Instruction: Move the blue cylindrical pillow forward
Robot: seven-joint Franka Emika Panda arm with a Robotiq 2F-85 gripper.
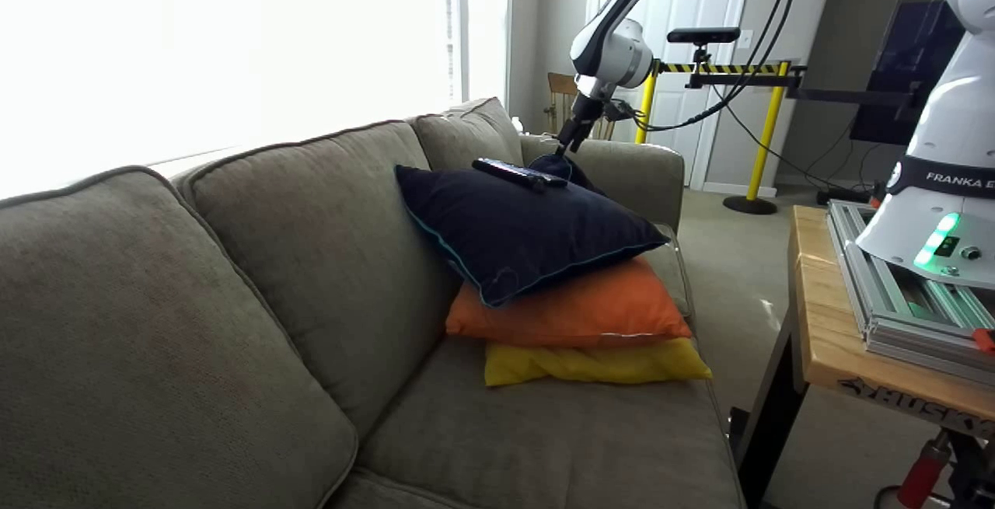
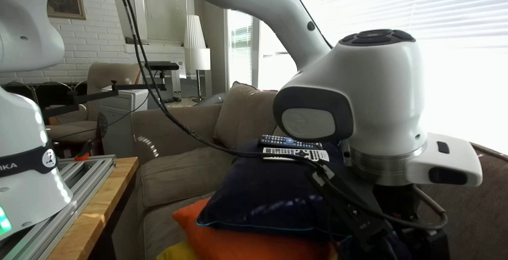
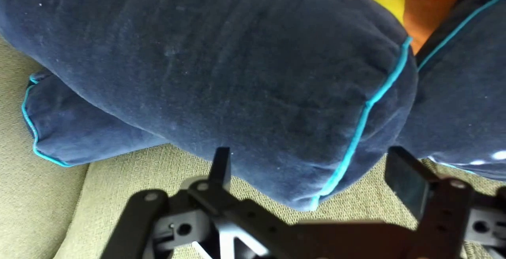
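Note:
The blue cylindrical pillow (image 3: 221,73) is a navy roll with turquoise piping, filling the upper wrist view. In an exterior view, a small part of the pillow (image 1: 577,175) shows behind the large navy square cushion (image 1: 528,229); the rest is hidden. My gripper (image 3: 309,150) is open and empty. Its fingertips stand wide apart, on either side of the pillow's piped end as seen from the wrist. In an exterior view, my gripper (image 1: 570,140) points down at the pillow. I cannot tell whether the fingers touch it.
Another navy piece (image 3: 91,124) with turquoise piping lies partly under the roll. The square cushion rests on an orange cushion (image 1: 567,311) and a yellow cushion (image 1: 598,361). A dark remote (image 2: 291,141) and a silver remote (image 2: 295,154) lie on it. The couch backrest (image 1: 311,245) stands alongside.

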